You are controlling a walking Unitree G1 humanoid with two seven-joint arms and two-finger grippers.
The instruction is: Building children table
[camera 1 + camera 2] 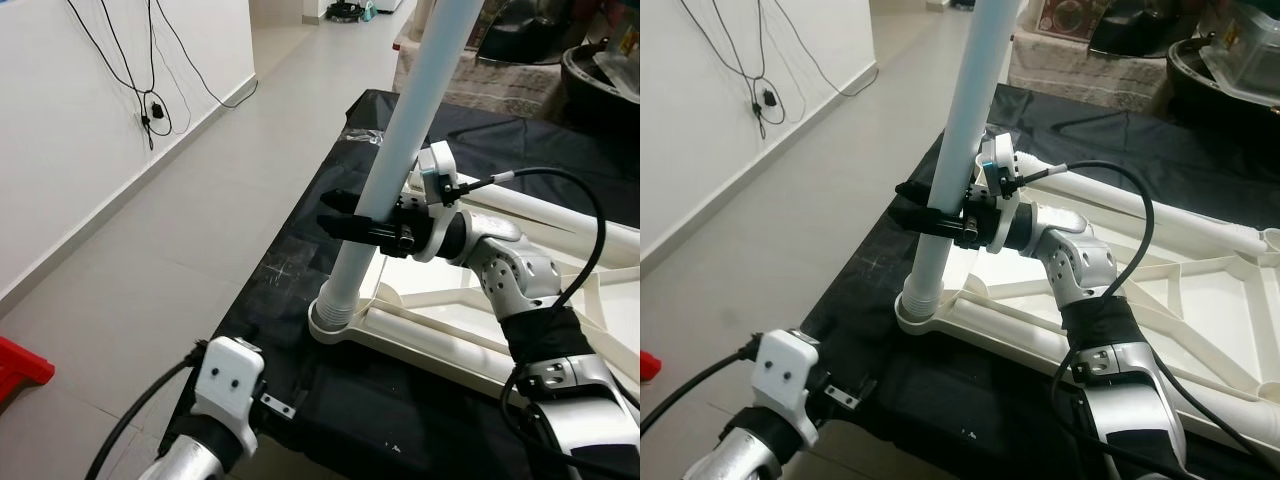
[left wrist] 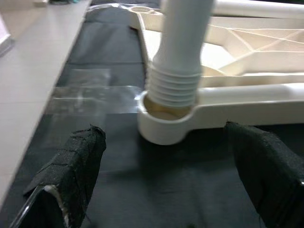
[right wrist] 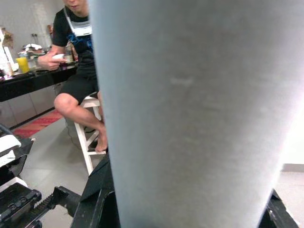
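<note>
Tabletop point(image 1: 1200, 300) lies upside down on the black mat point(image 1: 300, 250). Leg point(image 1: 395, 160) stands tilted in the socket point(image 2: 164, 126) at its near-left corner; looks light, stiff, slick plastic, so I'd hold mid-shaft. Right gripper point(image 1: 345, 222) clamped on leg there. Left gripper point(image 2: 166, 190) wide apart, empty, facing the socket.

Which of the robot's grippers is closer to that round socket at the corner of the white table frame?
Left. The left gripper hovers open just in front of the socket, a finger on each side. The right gripper sits higher, clamped on the white leg standing in that socket.
</note>
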